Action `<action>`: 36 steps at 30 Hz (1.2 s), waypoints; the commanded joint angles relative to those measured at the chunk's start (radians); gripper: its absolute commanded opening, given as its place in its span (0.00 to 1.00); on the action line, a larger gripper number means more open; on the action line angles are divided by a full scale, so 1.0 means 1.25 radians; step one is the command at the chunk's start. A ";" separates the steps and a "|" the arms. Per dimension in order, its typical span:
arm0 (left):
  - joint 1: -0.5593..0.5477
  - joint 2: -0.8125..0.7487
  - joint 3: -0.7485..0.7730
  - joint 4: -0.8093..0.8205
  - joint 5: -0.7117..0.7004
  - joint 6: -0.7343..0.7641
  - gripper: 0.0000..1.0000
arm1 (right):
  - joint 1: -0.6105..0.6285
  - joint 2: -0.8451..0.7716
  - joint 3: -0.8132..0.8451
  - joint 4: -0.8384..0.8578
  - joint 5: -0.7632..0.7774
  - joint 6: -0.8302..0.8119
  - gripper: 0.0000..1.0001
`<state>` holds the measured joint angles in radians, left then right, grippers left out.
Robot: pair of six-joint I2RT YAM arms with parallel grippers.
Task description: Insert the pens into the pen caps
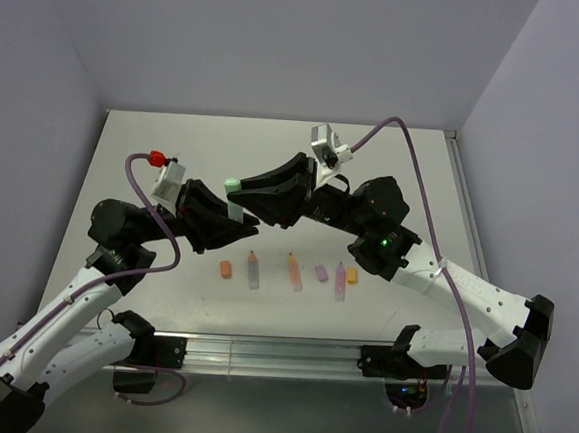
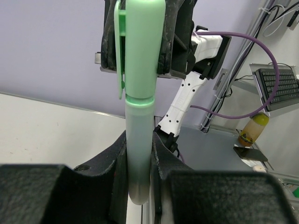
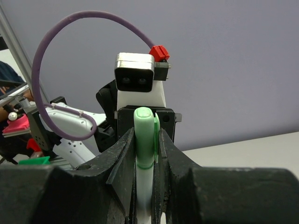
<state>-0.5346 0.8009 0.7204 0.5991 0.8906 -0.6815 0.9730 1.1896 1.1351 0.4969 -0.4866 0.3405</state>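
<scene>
The green pen (image 2: 139,140) and the green cap (image 2: 142,46) are held in the air between both grippers, with the cap's rim sitting against the pale barrel. My left gripper (image 1: 237,217) is shut on the barrel; in the left wrist view my left gripper (image 2: 139,154) clamps it from both sides. My right gripper (image 1: 241,189) is shut on the green cap (image 3: 145,135). On the table lie a greyish pen with an orange tip, an orange pen, a pink pen (image 1: 341,281), two orange caps (image 1: 225,269) (image 1: 352,276) and a purple cap (image 1: 321,273).
The loose pens and caps lie in a row near the table's (image 1: 154,156) front edge, below the raised grippers. A metal rail (image 1: 259,353) runs along the front edge. Purple cables loop over both arms.
</scene>
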 commanded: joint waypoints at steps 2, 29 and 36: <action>0.010 0.000 0.074 0.055 -0.215 -0.001 0.00 | 0.068 0.029 -0.037 -0.220 -0.217 0.011 0.24; 0.010 -0.012 0.075 0.040 -0.225 0.015 0.00 | 0.068 -0.009 -0.037 -0.262 -0.164 -0.048 0.55; 0.007 -0.017 0.056 0.046 -0.219 -0.002 0.00 | 0.046 -0.051 -0.029 -0.291 -0.089 -0.054 0.59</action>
<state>-0.5385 0.7895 0.7444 0.5335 0.7856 -0.6754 1.0000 1.1511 1.1191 0.3248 -0.4915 0.2447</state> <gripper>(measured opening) 0.232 0.583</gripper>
